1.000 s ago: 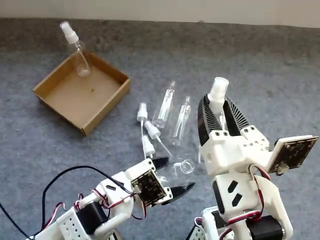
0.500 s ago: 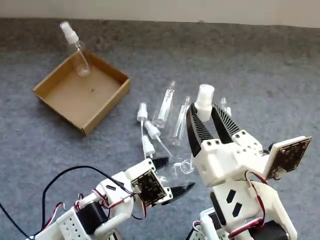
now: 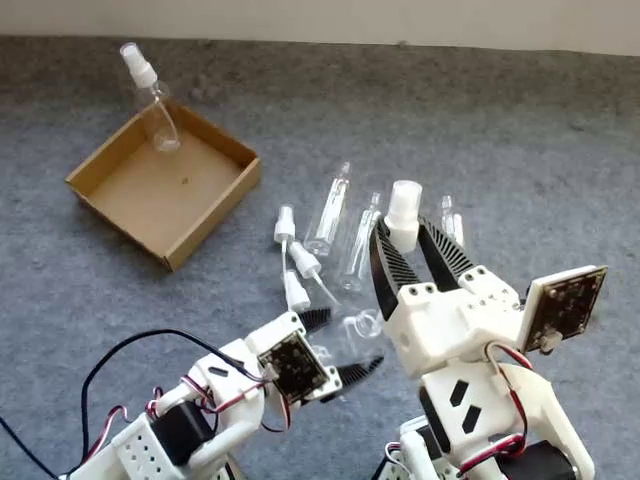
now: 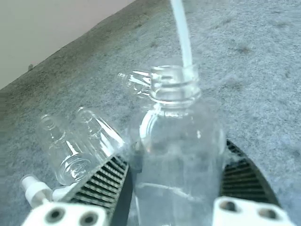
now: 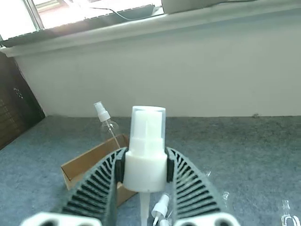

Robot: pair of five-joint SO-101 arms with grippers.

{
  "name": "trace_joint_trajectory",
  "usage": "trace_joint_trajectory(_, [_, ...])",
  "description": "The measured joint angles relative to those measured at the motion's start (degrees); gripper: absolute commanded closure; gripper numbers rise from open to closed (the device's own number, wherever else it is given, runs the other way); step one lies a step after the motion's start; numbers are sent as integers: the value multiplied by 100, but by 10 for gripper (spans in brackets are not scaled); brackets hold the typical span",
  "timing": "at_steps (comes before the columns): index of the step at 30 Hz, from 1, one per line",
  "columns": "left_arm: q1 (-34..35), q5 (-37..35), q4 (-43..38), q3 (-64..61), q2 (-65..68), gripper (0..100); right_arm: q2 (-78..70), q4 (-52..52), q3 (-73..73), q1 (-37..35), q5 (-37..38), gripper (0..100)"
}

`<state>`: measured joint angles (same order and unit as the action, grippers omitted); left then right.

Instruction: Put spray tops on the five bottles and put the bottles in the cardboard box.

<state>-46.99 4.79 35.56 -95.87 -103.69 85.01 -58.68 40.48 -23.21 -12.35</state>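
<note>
The left gripper (image 3: 338,344) is held low, closed around a bottle (image 4: 176,141). The right gripper (image 3: 405,235) is held higher, just beside it, clamped on a spray top (image 3: 404,212).

Grey, carpet-like table (image 3: 540,120), coarse and mottled, meets a pale wall (image 5: 221,75) at its far edge. Above the wall runs a white window ledge (image 5: 94,33) bearing a dark cable (image 5: 117,17). Dark wooden furniture (image 5: 11,108) stands at one side.
</note>
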Motion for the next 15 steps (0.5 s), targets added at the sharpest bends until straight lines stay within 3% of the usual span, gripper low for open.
trace_joint_trajectory(15, [246, 0, 0, 0, 0, 856, 0, -932, 0, 9, 0, 988])
